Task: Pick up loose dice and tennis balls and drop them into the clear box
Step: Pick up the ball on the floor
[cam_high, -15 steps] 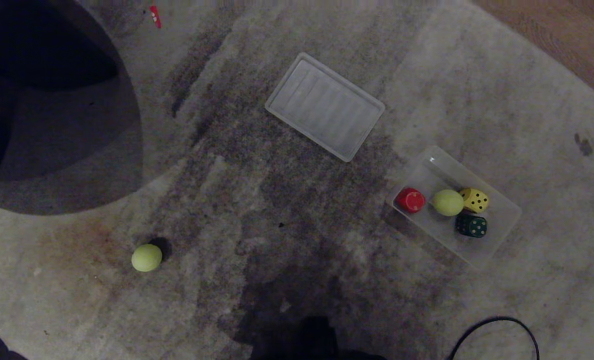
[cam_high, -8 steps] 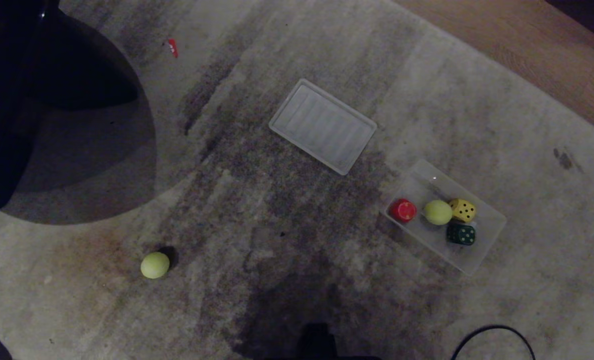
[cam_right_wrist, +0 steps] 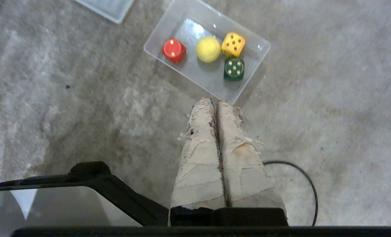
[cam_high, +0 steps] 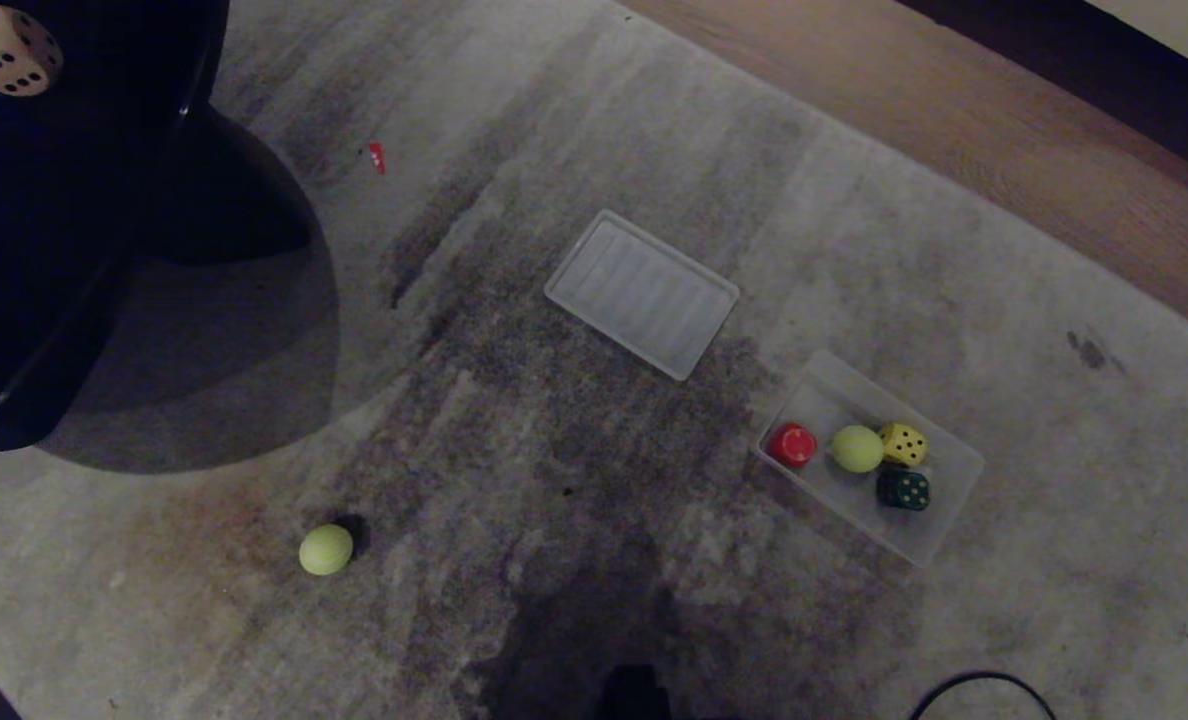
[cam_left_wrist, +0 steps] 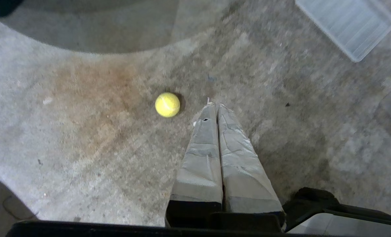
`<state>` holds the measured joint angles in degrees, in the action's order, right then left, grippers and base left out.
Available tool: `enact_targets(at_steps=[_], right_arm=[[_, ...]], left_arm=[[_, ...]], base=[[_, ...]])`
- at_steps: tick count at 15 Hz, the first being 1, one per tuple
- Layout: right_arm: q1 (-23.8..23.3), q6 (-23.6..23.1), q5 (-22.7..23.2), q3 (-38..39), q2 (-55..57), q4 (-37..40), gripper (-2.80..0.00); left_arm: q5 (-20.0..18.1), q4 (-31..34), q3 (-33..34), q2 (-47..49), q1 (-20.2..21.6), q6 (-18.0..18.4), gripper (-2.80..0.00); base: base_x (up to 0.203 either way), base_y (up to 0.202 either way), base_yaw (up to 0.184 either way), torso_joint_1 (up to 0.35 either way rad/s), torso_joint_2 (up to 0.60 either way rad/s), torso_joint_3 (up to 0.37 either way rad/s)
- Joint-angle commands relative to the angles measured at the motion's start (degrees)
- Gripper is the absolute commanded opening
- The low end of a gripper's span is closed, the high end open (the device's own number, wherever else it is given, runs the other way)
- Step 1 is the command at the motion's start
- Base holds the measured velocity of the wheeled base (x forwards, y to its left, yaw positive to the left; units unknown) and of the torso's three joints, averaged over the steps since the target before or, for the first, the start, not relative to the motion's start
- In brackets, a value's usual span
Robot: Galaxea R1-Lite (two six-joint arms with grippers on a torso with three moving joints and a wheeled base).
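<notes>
Head view shows the clear box (cam_high: 939,520) at lower right already holding one tennis ball (cam_high: 857,448), a yellow die (cam_high: 902,443), a green die (cam_high: 903,489) and a red piece (cam_high: 791,444). A second tennis ball (cam_high: 326,550) lies loose at lower left; the beige die (cam_high: 7,50) sits upper left on a dark seat. Both remain. Left gripper (cam_left_wrist: 215,105) and right gripper (cam_right_wrist: 214,100) are closed, empty.
</notes>
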<state>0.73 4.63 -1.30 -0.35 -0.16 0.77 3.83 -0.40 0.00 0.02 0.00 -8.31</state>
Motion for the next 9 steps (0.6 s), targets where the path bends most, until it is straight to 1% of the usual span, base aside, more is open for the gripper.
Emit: enact_targets(at_steps=[1, 9], right_arm=[[0.0, 0.03, 0.01, 0.0, 0.16, 0.02, -2.8], [0.01, 0.03, 0.04, 0.0, 0.16, 0.02, -2.8]], left_arm=[[0.04, -0.04, 0.09, 0.06, 0.0, -0.04, -2.8], [0.04, -0.04, 0.09, 0.06, 0.0, 0.04, -2.8]], base=[[0.0, 0.0, 0.0, 0.002, 0.0, 0.203], [0.0, 0.0, 0.0, 0.004, 0.0, 0.202]])
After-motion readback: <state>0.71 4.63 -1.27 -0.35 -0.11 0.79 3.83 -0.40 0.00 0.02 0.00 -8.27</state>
